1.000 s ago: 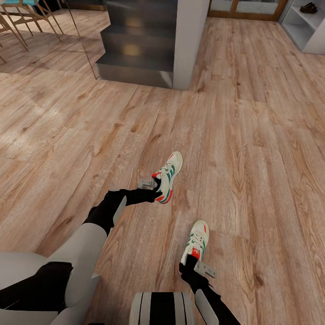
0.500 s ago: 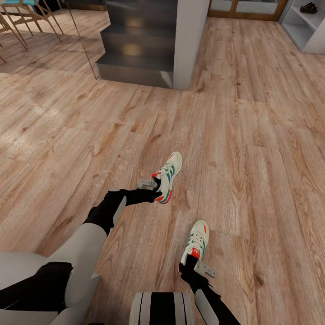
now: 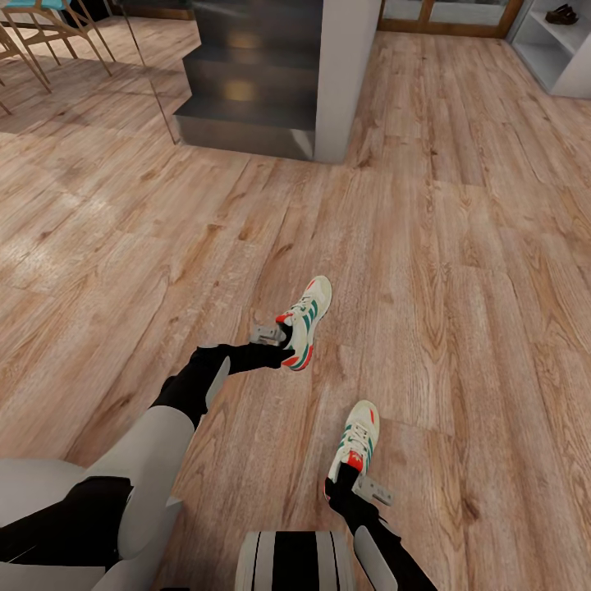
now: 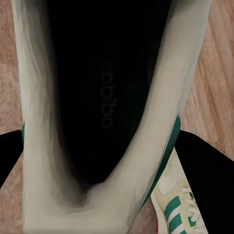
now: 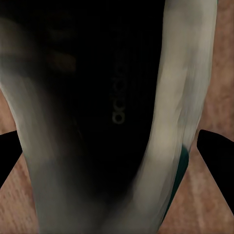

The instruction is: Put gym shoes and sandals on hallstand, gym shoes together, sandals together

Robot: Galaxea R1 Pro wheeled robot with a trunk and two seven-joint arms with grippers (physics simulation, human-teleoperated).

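White-and-green gym shoes, one pinched in the left gripper, the other in the right gripper, over mid-corridor floor; hallstand far off already holds brown sandals.

The left arm consists of a pale grey, smooth, rounded upper shell followed by a matte black forearm and wrist section. The left wrist carries a flat light-grey metal bracket with small dark screw holes. The right arm has the same scheme: a pale grey shell segment, then a black wrist. The right wrist carries an identical grey perforated bracket. The trunk appears as a block with alternating black and pale grey vertical bands. In both wrist views, the fingers appear as plain black wedges.
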